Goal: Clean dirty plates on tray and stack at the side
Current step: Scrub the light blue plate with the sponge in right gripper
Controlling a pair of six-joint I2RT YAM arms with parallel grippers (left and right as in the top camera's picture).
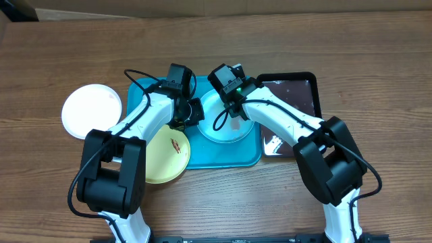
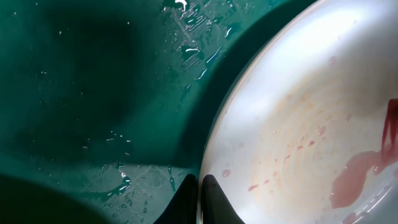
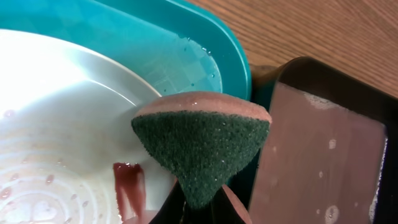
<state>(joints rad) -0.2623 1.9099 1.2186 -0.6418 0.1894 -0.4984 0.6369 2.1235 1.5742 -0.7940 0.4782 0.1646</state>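
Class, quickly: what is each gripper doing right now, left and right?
Left gripper: closed on the rim of the light blue plate.
Right gripper: closed on the sponge.

Your left arm (image 1: 143, 116) reaches forward and inward from its base, elbow low. The left gripper (image 1: 192, 113) points toward centre, its fingers nearly together and pinched on the rim of the light blue plate (image 2: 280, 137) (one finger each side, per the wrist view). Your right arm (image 1: 283, 116) mirrors it. The right gripper (image 1: 234, 120) is angled downward, clamped on the sponge (image 3: 200, 143). The two wrists are near each other but apart.
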